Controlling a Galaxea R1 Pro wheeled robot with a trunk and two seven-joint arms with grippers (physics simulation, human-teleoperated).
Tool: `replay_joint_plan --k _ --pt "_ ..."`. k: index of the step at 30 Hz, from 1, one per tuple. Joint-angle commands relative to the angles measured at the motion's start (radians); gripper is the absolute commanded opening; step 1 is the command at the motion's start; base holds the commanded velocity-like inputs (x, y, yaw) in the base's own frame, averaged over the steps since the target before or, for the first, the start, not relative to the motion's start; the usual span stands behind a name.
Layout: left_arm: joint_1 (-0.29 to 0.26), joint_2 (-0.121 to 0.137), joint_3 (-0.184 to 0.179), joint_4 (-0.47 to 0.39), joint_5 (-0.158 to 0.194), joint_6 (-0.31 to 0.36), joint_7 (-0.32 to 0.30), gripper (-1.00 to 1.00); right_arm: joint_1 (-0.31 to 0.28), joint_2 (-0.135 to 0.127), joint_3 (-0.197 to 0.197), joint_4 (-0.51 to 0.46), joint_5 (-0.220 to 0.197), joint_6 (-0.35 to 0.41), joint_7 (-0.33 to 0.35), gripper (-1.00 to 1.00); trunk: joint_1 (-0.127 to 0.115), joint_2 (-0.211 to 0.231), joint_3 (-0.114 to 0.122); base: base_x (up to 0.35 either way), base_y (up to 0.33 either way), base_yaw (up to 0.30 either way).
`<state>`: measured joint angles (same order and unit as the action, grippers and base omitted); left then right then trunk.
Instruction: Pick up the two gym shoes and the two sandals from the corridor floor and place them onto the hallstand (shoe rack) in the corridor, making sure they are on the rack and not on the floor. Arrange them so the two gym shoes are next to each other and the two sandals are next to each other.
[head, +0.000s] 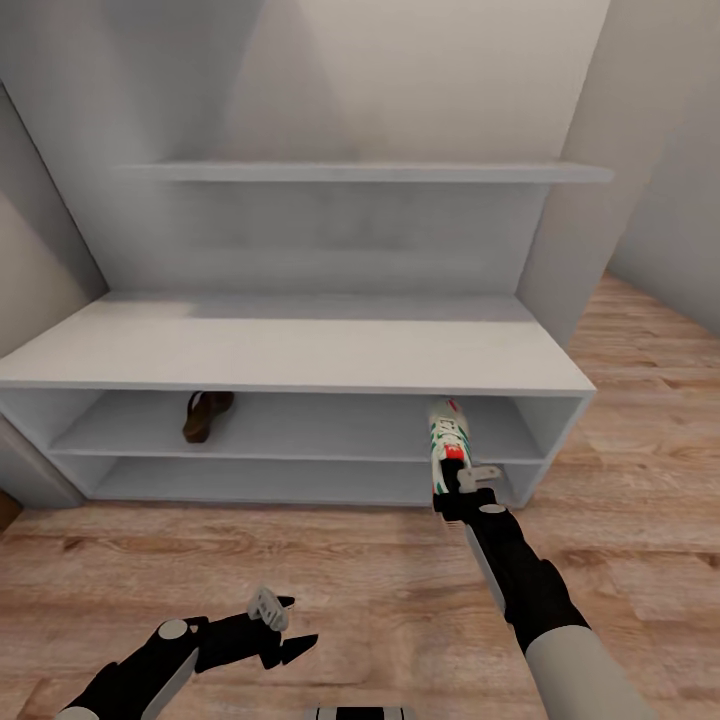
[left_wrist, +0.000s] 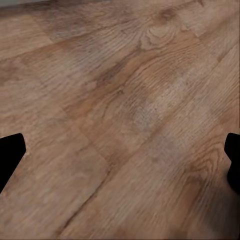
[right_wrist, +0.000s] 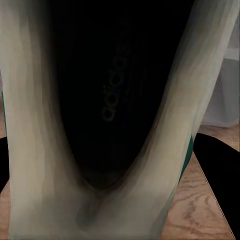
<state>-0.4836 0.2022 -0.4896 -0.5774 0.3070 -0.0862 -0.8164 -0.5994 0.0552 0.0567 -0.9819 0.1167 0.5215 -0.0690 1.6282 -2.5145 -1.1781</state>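
Head view: the right gripper (head: 462, 490) clamps the heel end of 1 gym shoe (head: 448, 440), a white lace-up sneaker with green side stripes and red-orange patches at tongue and heel. The shoe's toe points into the right end of the hallstand's (head: 300, 355) upper open shelf, its heel out over the front edge. A dark brown sandal (head: 205, 414) with a tan insole lies on the same shelf, well to the left. The hallstand is a long, low white unit with a bare flat top, 2 open shelves and a plain white wall shelf (head: 370, 172) above. In the right wrist view, the shoe's dark inside carries faint "adidas" lettering, framed by pale lining. The left gripper (head: 282, 628) hangs open and empty above the wooden floor (head: 350, 580).
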Motion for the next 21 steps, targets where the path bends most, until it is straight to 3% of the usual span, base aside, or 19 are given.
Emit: replay_joint_plan --k 1,6,16,21 --pt "-0.001 0.001 -0.007 0.001 0.005 -0.009 0.003 1.00 0.000 0.000 0.002 -0.001 0.011 0.007 -0.002 -1.00 0.000 0.000 -0.001 0.344 0.006 0.000" --pt "-0.001 0.002 -0.007 0.001 0.004 -0.009 0.002 1.00 0.000 0.000 0.002 -0.001 0.011 0.007 -0.002 -1.00 0.000 0.000 -0.001 0.209 0.002 0.000" --pt "-0.001 0.002 -0.007 0.001 0.004 -0.009 0.002 1.00 0.000 0.000 0.002 0.000 0.011 0.007 0.000 -1.00 0.000 0.000 -0.001 0.024 0.000 0.000" --pt "-0.001 0.002 -0.007 0.001 0.004 -0.009 0.002 1.00 0.000 0.000 0.001 0.000 0.011 0.007 0.001 -1.00 0.000 0.000 -0.001 0.241 0.050 0.000"
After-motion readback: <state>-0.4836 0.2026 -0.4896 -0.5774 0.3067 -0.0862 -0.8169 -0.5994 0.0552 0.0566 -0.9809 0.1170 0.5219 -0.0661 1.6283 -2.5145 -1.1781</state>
